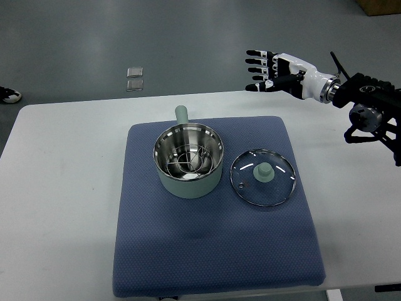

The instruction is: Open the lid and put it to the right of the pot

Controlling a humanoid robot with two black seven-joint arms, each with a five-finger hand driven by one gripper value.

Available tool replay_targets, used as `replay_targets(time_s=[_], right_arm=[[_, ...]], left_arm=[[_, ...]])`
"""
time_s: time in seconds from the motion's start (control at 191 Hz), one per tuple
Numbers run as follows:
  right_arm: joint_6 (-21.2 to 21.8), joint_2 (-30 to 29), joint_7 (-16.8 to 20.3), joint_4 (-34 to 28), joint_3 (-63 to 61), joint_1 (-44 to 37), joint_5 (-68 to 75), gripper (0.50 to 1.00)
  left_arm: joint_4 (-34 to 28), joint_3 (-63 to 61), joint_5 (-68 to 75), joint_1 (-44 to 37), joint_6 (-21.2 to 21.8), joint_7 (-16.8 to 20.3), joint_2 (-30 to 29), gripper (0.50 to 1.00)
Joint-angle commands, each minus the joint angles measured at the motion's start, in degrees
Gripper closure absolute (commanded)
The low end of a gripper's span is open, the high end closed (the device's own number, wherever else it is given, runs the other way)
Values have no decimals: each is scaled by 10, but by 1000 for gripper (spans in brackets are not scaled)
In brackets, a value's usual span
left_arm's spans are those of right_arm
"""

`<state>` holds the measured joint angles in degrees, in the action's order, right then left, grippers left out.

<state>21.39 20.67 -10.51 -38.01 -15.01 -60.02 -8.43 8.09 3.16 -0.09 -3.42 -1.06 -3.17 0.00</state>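
top view shows the right hand [270, 70] raised past the far edge of the white table [62, 188], its arm entering from the picture's right. its fingers [255, 61] are spread apart and point toward the picture's left, clasping nothing. the pale green pot [188, 160] stands uncovered on a blue mat [213, 251], below and to the left of the hand in the picture, well apart from it. the pot's stubby handle [181, 115] sticks out toward the far side of the table, so its long axis runs from the robot's side to the far side. a metal rack [187, 161] lies inside the pot. the glass lid [263, 177] lies flat on the mat just beside the pot's right side, almost straight below the hand in the picture, its green knob [264, 171] up.
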Motion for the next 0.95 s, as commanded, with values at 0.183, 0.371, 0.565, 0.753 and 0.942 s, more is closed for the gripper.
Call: replay_targets(time_s=[0.183, 0.371, 0.565, 0.753, 0.942], right_arm=[[14, -84, 140, 133, -85, 3, 218, 568], [20, -83, 163, 133, -86, 5, 268, 568], [22, -84, 155, 134, -90, 13, 279, 566], [17, -88, 154, 134, -93, 22, 279, 566], [22, -92, 154, 134, -93, 31, 279, 566]], left_arm=[[0, 1, 0, 0, 0, 0, 0, 500], [0, 1, 0, 0, 0, 0, 0, 500], [0, 1, 0, 0, 0, 0, 0, 500], [1, 1, 0, 0, 0, 0, 0, 500], [0, 2, 0, 0, 1, 0, 0, 500]])
